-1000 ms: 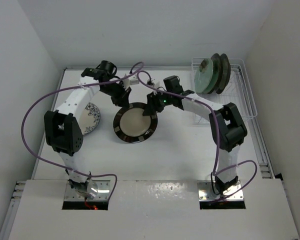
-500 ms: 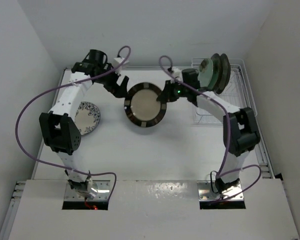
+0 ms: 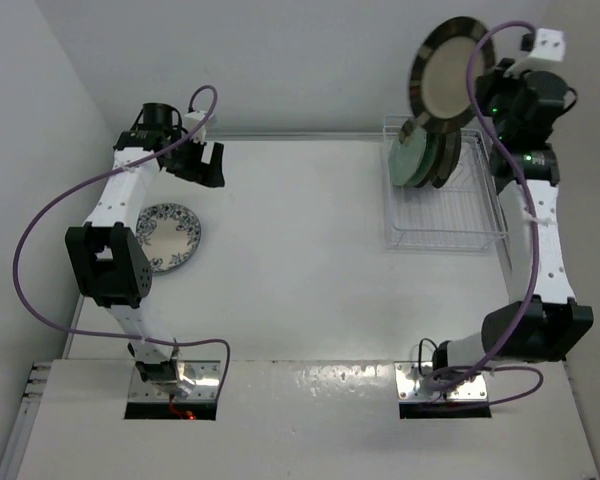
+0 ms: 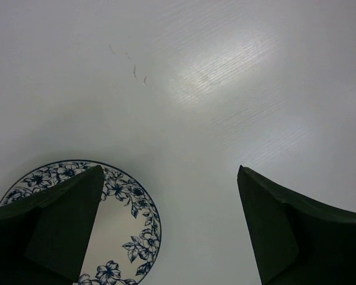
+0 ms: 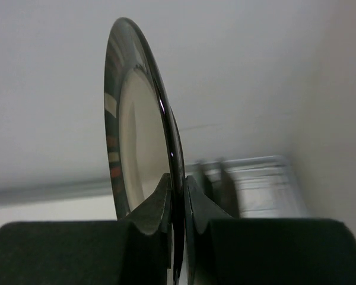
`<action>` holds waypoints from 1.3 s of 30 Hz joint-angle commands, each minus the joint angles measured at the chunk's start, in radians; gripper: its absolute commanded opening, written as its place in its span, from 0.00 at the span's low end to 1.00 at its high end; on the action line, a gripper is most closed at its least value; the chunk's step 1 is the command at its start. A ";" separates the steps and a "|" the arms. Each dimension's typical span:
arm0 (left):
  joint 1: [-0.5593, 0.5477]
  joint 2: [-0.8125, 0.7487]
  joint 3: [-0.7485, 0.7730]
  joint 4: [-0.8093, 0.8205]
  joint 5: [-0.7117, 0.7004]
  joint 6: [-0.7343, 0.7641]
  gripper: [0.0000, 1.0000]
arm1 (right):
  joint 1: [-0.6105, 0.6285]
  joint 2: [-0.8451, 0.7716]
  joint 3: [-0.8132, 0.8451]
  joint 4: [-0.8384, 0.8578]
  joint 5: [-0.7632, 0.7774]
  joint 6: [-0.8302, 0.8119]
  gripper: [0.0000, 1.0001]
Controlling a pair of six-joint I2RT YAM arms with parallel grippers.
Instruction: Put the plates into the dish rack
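Aloft, a cream, dark-rimmed plate

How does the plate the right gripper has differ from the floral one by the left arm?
The dark-rimmed plate stands on edge, pinched by the right gripper above the dish rack; the floral plate lies flat on the table, ungripped, the left gripper open near it. The dark-rimmed plate has a cream centre; the floral plate is white with blue flowers. Both are round and outside the rack.

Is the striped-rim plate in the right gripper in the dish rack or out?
Out: the right gripper holds the plate on edge, lifted clear of the dish rack.
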 commanded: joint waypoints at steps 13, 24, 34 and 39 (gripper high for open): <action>-0.005 -0.052 -0.019 0.030 0.038 -0.019 1.00 | -0.111 0.185 0.066 0.242 0.382 -0.463 0.00; -0.005 -0.052 -0.037 0.030 0.029 -0.010 1.00 | -0.065 0.295 -0.045 0.401 0.425 -0.580 0.00; -0.005 -0.052 -0.047 0.030 0.009 0.008 1.00 | -0.031 0.319 -0.054 0.546 0.491 -0.629 0.00; -0.005 -0.043 -0.047 0.030 0.009 0.008 1.00 | -0.028 0.292 -0.039 0.584 0.490 -0.652 0.00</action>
